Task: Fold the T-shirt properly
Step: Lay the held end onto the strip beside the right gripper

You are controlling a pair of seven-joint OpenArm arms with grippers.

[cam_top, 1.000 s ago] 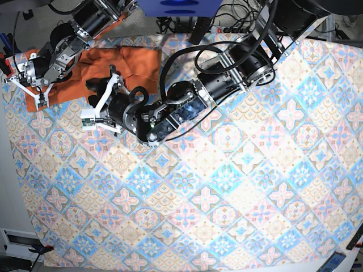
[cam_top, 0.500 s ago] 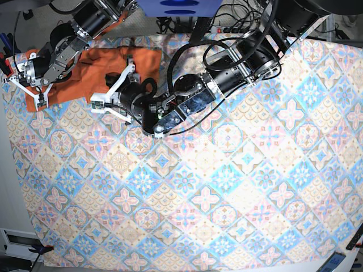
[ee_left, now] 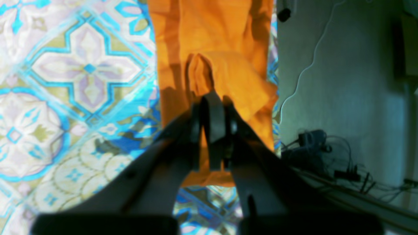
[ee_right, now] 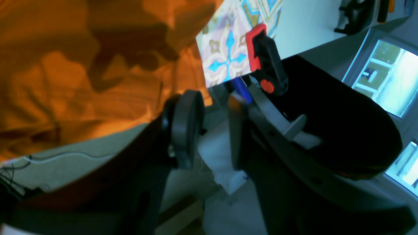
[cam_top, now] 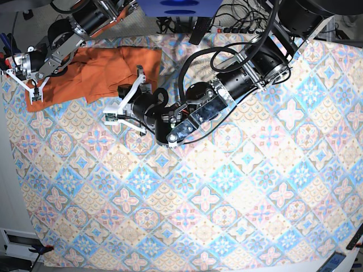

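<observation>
The orange T-shirt lies crumpled at the far left corner of the table. In the left wrist view, a raised fold of the T-shirt runs into my left gripper, which is shut on it. In the base view this left gripper sits at the shirt's near right edge. My right gripper is at the shirt's left end, by the table's edge. In its wrist view the right gripper has its jaws apart with nothing between them, and the T-shirt lies just beside the left finger.
The blue-and-pink patterned tablecloth covers the whole table. A red and black clamp grips the table edge close to my right gripper. Cables and a blue object lie beyond the far edge.
My left gripper has shut on a fold of the shirt and moved to the right along its near edge. My right gripper has shifted slightly toward the far side.
</observation>
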